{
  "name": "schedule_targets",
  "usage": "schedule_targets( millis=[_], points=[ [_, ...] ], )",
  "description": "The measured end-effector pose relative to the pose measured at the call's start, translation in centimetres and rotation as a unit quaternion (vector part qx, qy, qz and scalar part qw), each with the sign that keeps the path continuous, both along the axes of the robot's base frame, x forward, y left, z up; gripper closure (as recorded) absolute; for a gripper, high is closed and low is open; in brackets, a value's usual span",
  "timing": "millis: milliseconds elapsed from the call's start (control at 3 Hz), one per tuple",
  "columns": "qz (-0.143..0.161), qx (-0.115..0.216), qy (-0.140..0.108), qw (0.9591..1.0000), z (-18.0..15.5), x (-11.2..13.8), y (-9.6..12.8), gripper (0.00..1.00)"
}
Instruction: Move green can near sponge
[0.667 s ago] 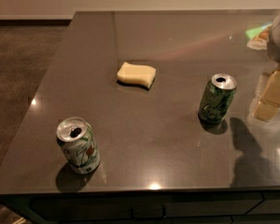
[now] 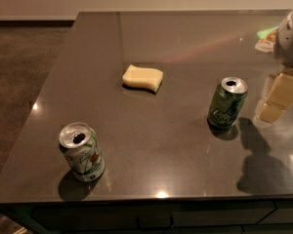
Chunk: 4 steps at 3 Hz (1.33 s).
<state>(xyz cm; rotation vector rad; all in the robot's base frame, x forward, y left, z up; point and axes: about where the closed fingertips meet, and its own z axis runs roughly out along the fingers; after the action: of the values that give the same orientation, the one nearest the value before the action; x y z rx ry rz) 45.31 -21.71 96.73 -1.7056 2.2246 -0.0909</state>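
**Nothing on the counter (image 2: 151,145) has moved; the gripper (image 2: 278,101) has barely stirred**

Both cans and the sponge sit where they sat a moment ago. The gripper hangs at almost the same spot by the right border.

The dark, glossy counter fills most of the view. Its near edge runs along the bottom and its right part is cut off by the frame. Brown floor (image 2: 19,67) shows to the left of it.

The gripper, pale yellowish below a white arm (image 2: 290,38), enters from the right edge, and much of it lies out of frame. It hangs over the right side of the counter, just right of the green can (image 2: 227,104) and apart from it. It holds nothing, and the jaws stand wide open. Its shadow (image 2: 263,167) falls dark on the counter toward the near right corner.

A white can (image 2: 81,151) with green and red markings stands upright near the front left corner, with its top opened.

The green can stands upright on the right half of the counter, and a dark opening shows in its silver top.

The sponge (image 2: 142,78) lies flat toward the middle of the counter. It is farther back and to the left of the green can, and well apart from it.

A small pale and green thing (image 2: 264,37) at the far right is partly hidden behind the arm and is too unclear to name.
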Motion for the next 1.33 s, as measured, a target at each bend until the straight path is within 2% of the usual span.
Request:
schedule_targets(
  millis=[667, 1333],
  points=[
    [-0.002, 0.031, 0.016, 0.9994, -3.0, 2.9, 0.7, 0.00],
    [0.010, 0.054, 0.032, 0.9980, -5.0, 3.1, 2.0, 0.00]
  ],
)
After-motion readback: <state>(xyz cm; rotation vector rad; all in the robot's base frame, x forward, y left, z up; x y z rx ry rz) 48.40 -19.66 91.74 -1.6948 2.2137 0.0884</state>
